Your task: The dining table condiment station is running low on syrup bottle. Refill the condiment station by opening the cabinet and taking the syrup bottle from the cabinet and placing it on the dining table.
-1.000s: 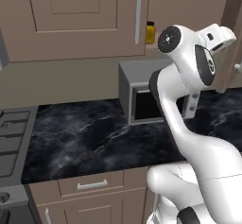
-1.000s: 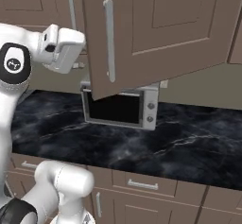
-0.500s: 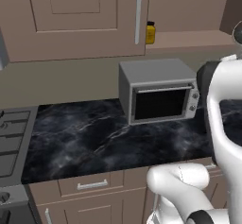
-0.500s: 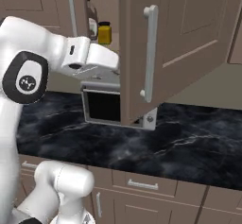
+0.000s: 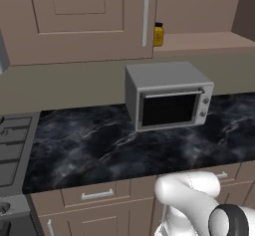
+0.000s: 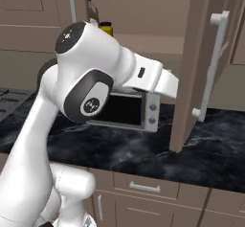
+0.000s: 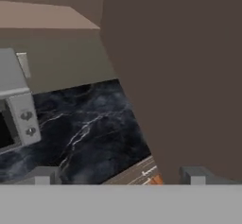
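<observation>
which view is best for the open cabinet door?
Right base view: the door stands swung out toward the camera, its edge and bar handle fully visible, above the counter. In the hand view the door is a plain brown slab up close, no handle. The left base view shows just a dark sliver at upper right.

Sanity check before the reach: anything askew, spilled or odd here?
Nothing spilled or damaged. The taupe-brown wall cabinet door with the silver bar handle stands swung wide open, as the task needs. On its shelf stands a short yellow jar with a black lid, upright. The silver microwave sits square on the black marble counter.
</observation>
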